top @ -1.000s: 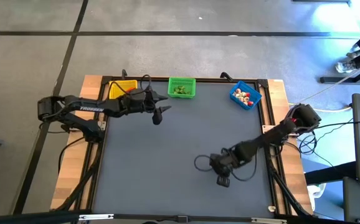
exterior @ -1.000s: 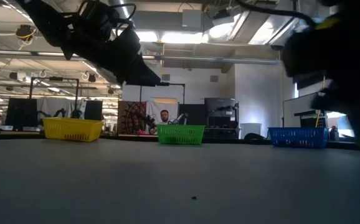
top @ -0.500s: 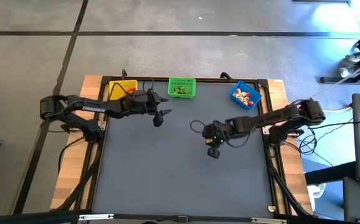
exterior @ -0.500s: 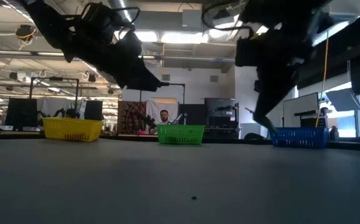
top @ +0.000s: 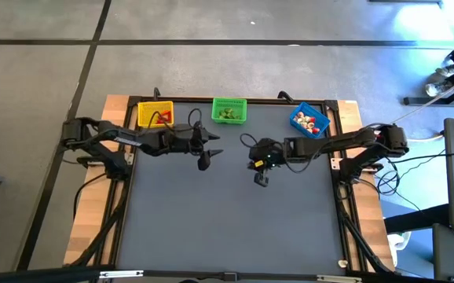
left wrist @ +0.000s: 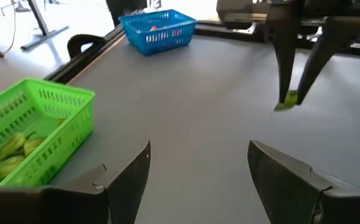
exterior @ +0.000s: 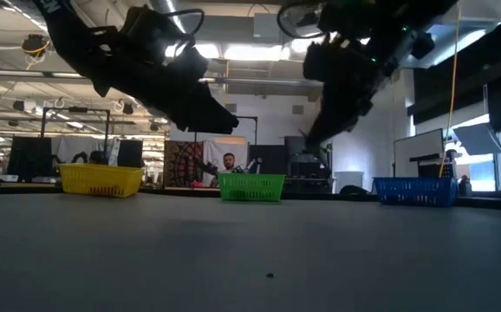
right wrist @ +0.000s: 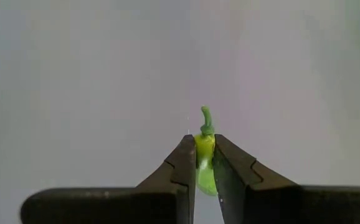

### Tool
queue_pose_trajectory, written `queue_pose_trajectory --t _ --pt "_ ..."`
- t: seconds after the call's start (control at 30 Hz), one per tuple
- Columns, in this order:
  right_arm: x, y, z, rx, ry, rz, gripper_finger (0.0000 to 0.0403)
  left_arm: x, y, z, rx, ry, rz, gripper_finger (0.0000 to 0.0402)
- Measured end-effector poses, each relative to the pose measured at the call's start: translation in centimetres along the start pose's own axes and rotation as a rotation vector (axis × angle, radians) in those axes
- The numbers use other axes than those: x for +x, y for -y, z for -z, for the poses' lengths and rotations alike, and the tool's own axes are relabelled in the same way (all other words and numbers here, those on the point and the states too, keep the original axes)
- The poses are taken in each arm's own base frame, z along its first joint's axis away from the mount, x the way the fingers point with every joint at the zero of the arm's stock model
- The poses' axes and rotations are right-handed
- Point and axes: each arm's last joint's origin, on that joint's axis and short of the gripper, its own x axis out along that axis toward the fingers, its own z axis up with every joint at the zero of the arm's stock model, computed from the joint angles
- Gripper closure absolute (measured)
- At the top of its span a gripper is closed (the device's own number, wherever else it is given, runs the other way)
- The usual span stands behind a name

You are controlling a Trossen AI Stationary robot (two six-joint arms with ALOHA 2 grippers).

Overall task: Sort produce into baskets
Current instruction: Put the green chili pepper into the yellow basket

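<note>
My right gripper (top: 260,180) is above the table's middle, shut on a tiny green pepper-like produce piece (right wrist: 204,142). It also shows in the left wrist view (left wrist: 294,87), fingers pointing down, with the piece (left wrist: 286,101) at its tips. My left gripper (top: 203,162) is open and empty, to the left of it and near the green basket (top: 228,111). The yellow basket (top: 155,115), the green basket and the blue basket (top: 309,121) stand along the far edge, each with produce inside. My right gripper pinches the green piece's body (right wrist: 203,155) between its two fingertips (right wrist: 185,154), only at their free ends. The fingers point down from above. The stem (right wrist: 206,118) sticks out past the tips. The piece hangs clear of the table.
The dark table mat (top: 227,228) lies open on its near half. The baskets show in the low view as yellow (exterior: 100,180), green (exterior: 251,186) and blue (exterior: 415,191). A person (exterior: 229,163) sits far behind the table. Cables hang at both arms.
My right gripper has gone from the table's near right part toward the far edge and the left, toward the green basket, shut all the while. My left gripper has moved a little toward the near edge and the right.
</note>
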Motion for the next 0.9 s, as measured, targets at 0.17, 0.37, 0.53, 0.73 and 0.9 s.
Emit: queue_pose_trajectory --t 0.17,0.37,0.53,0.73,0.9 --pt "0.0 0.0 -0.9 -0.028 0.094 -0.014 0.0359 0.8 0.4 0.5 0.001 0.015 0.011 0.0137" --pt "-0.1 0.1 -1.7 -0.044 0.183 -0.001 0.0359 1.9 0.9 1.7 -0.014 0.006 0.041 0.0137" --pt "-0.4 0.0 -2.8 -0.055 0.301 0.000 0.0359 2.4 1.6 2.1 -0.025 0.013 0.097 0.0137" --pt "-0.8 -0.3 -3.9 -0.067 0.426 -0.018 0.0359 2.4 2.1 1.3 -0.054 0.107 0.140 0.0137" --pt "-1.0 -0.4 -4.7 -0.069 0.518 -0.026 0.0359 2.3 2.4 0.6 -0.069 0.175 0.225 0.0137"
